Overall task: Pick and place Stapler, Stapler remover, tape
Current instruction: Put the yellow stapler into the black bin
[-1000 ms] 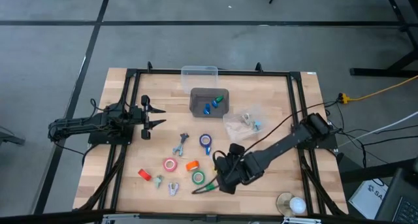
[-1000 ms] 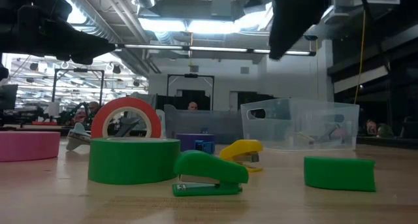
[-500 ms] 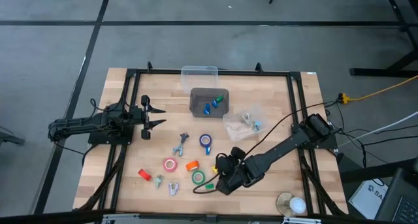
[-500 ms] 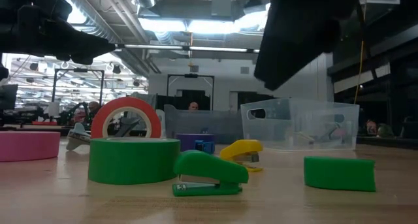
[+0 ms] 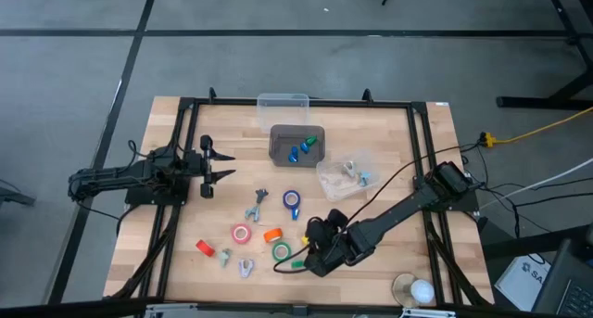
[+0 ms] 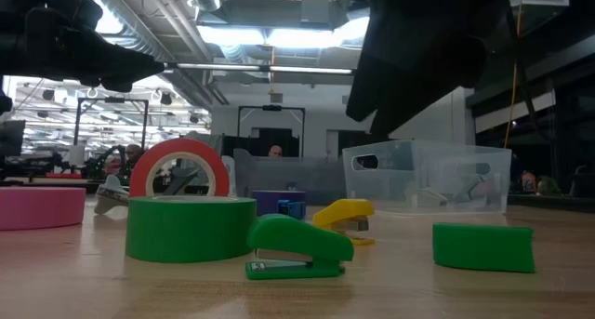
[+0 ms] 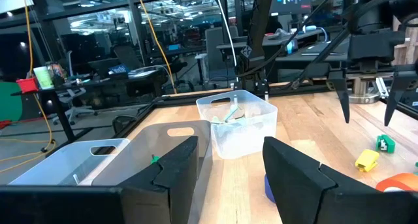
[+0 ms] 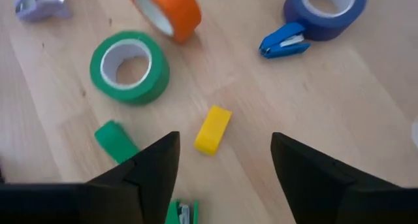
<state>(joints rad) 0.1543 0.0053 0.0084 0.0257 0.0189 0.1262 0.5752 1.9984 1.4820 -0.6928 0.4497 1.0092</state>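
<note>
The right hand (image 8: 219, 160) hangs over the front middle of the wooden table (image 5: 426, 151), fingers spread wide and holding nothing. Seen from its wrist, the small yellow block-shaped stapler (image 8: 213, 129) lies just ahead of the gap between the fingers, its long axis tilted a little off the line that runs forward through that gap. Judging by this, the hand need only drop and turn slightly to straddle the stapler's narrow sides. The green ring of tape (image 8: 129, 67) with a pale core lies flat just beside it, the orange roll of tape (image 8: 166, 12) stands on edge farther on, and the blue tape ring (image 8: 325, 12) sits with a small blue stapler (image 8: 285, 41) touching it. The left hand (image 5: 215, 164), also open and empty, waits well apart at the table's left side, so the right arm is far nearer.
</note>
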